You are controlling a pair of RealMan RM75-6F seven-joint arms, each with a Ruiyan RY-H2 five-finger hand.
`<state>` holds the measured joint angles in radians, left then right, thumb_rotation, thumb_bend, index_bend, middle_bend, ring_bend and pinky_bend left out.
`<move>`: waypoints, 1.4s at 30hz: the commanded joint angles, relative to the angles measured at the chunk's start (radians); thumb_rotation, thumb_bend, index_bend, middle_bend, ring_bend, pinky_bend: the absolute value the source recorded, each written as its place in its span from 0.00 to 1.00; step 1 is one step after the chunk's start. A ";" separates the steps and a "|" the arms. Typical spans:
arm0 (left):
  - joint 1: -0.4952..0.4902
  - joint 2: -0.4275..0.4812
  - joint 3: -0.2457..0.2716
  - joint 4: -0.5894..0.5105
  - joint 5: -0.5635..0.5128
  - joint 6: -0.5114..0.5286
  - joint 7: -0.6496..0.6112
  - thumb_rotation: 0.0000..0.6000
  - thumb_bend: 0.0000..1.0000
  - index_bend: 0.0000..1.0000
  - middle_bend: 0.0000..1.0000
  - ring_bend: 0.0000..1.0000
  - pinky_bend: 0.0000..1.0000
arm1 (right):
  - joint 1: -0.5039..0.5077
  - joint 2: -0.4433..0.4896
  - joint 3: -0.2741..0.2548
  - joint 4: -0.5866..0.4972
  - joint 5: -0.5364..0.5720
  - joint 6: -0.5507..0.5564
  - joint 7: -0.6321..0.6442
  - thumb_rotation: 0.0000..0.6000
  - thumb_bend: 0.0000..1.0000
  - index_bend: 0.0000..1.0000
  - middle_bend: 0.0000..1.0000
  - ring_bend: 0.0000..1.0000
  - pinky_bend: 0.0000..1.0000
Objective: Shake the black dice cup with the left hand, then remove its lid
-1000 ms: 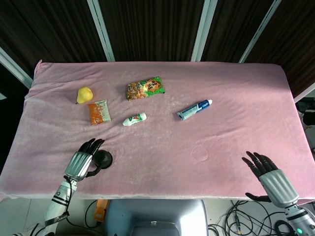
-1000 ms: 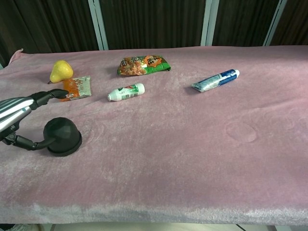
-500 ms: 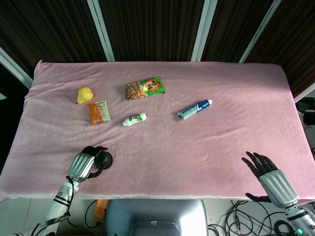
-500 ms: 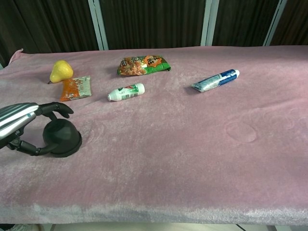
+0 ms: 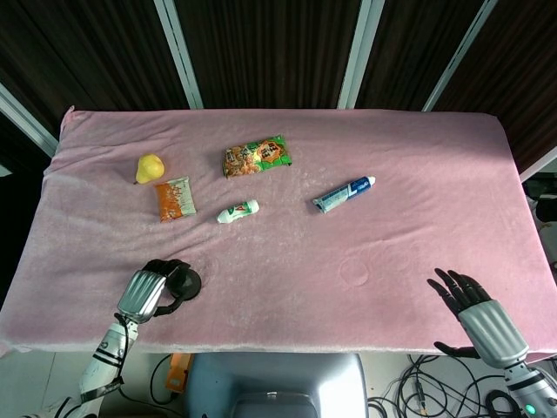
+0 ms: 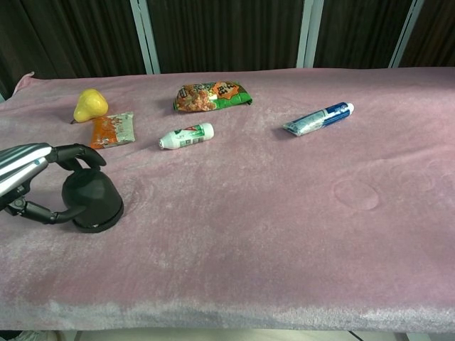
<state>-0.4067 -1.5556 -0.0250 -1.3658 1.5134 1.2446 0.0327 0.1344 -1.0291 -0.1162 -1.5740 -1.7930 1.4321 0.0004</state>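
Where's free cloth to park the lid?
Widest bare stretch: the front middle, between dice cup and right hand, below the toothpaste. The right end past the toothpaste is also open. Crowded: back left around pear, sachet, snack bag, bottle.

The left robot hand [image 5: 150,290] is seen at about 7 o'clock, its fingers [image 6: 78,151] curled over and the thumb hooked low, closed in a grip. The right robot hand [image 5: 474,306] is held at about 4 o'clock, palm down, fingers spread apart and holding nothing
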 commanded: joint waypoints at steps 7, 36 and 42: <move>0.024 0.095 0.005 -0.109 0.037 0.064 0.024 1.00 0.31 0.30 0.33 0.44 0.33 | 0.002 0.003 -0.002 -0.001 -0.001 -0.002 0.002 1.00 0.00 0.00 0.00 0.07 0.25; 0.092 0.154 0.002 -0.085 -0.086 0.047 0.176 1.00 0.31 0.07 0.01 0.01 0.18 | 0.001 0.001 0.002 -0.009 0.008 -0.005 -0.007 1.00 0.00 0.00 0.00 0.07 0.25; 0.169 0.229 0.011 -0.150 0.020 0.251 0.192 1.00 0.31 0.15 0.04 0.08 0.16 | -0.006 -0.003 0.007 -0.006 0.015 0.009 0.000 1.00 0.00 0.00 0.00 0.07 0.25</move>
<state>-0.2793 -1.3659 -0.0207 -1.4882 1.4720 1.4017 0.2160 0.1289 -1.0317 -0.1100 -1.5801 -1.7784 1.4409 0.0003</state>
